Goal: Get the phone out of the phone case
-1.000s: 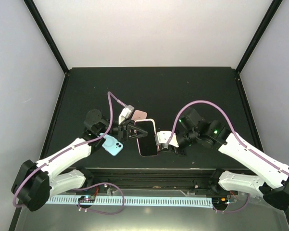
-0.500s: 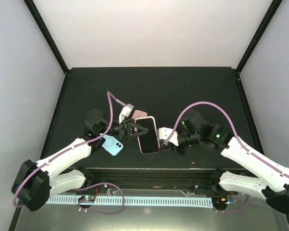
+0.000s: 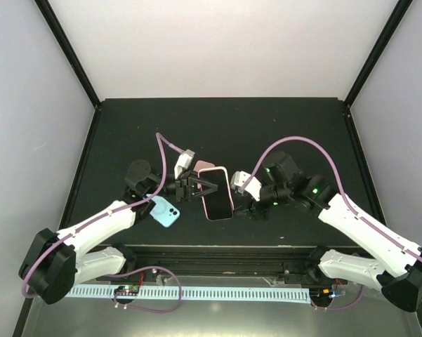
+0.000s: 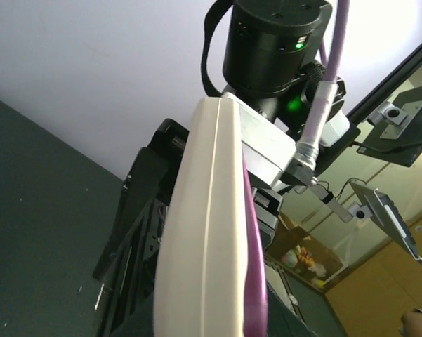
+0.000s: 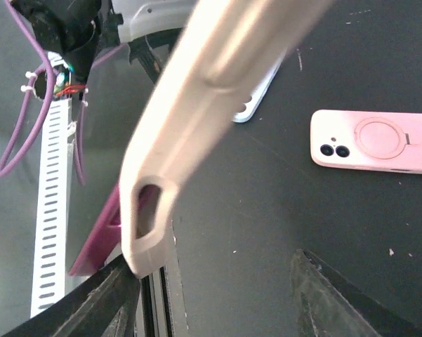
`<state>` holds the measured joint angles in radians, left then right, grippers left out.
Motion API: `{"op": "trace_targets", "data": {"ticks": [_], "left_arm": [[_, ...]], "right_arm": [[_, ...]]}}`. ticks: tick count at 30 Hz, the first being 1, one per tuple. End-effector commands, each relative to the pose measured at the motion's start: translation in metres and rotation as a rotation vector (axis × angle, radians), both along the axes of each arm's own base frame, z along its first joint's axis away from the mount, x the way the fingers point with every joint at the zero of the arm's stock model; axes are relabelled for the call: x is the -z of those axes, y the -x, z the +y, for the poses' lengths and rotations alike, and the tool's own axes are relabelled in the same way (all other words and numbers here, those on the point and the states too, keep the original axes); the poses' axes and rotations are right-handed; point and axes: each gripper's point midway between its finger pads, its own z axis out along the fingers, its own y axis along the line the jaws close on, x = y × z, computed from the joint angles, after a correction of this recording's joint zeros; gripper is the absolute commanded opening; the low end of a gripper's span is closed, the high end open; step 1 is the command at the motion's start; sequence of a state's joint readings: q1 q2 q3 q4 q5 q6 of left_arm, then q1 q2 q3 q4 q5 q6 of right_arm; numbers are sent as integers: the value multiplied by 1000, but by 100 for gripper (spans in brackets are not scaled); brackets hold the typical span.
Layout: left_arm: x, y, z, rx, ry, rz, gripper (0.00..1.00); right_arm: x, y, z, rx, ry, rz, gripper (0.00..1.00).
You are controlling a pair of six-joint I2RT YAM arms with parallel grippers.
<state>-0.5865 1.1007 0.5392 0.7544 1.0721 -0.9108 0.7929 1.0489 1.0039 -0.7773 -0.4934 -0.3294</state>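
Left gripper [image 3: 199, 189]: clamped on the left edge of the cream silicone phone case [image 4: 203, 232], holding it above the table.
Phone [image 3: 216, 194]: black-screened, magenta-edged, partly out of that case.
Right gripper [image 5: 218, 281]: jaws apart, the case's corner just beside one finger.

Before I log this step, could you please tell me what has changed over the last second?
The right claw opened, letting go of the cased phone at its right edge. The phone shifted slightly upward in the top view, with the left claw still shut on its left edge. The pink case and blue case lie where they were.
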Motion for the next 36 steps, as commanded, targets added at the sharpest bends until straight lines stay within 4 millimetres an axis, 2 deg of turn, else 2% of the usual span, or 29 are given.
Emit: {"op": "trace_targets", "data": {"ticks": [1,8,14,18,22,24,25,26,29,33,36], "left_arm": [[-23,33,-8,133,63,-42,2],[-17,36,-16,147,55,-39,2],[-4,32,-19,123,24,-32,2],[-1,26,-22,100,10,-27,1],[7,-4,-22,-60,-20,9,2],[12,-25,-21,-157,-40,40,2],[11,-35,-22,-193,-48,48,2],[12,-44,-23,-223,-59,56,2],[20,-74,-23,-334,-86,101,4],[26,-106,-20,-460,-108,134,10],[42,-130,-17,-558,-143,188,34]], "right_arm": [[-86,-45,27,86,-281,-177,61],[-94,-40,37,56,-337,-14,60],[-120,-19,39,-66,-442,102,58],[-130,-8,38,-103,-477,123,48],[-133,8,34,-168,-503,163,34],[-132,12,33,-169,-504,195,20],[-130,11,33,-157,-501,210,8],[-126,8,32,-135,-498,223,2],[-111,-9,25,-53,-497,281,1],[-76,-34,13,61,-478,398,1],[-50,-46,7,132,-462,453,1]]}}
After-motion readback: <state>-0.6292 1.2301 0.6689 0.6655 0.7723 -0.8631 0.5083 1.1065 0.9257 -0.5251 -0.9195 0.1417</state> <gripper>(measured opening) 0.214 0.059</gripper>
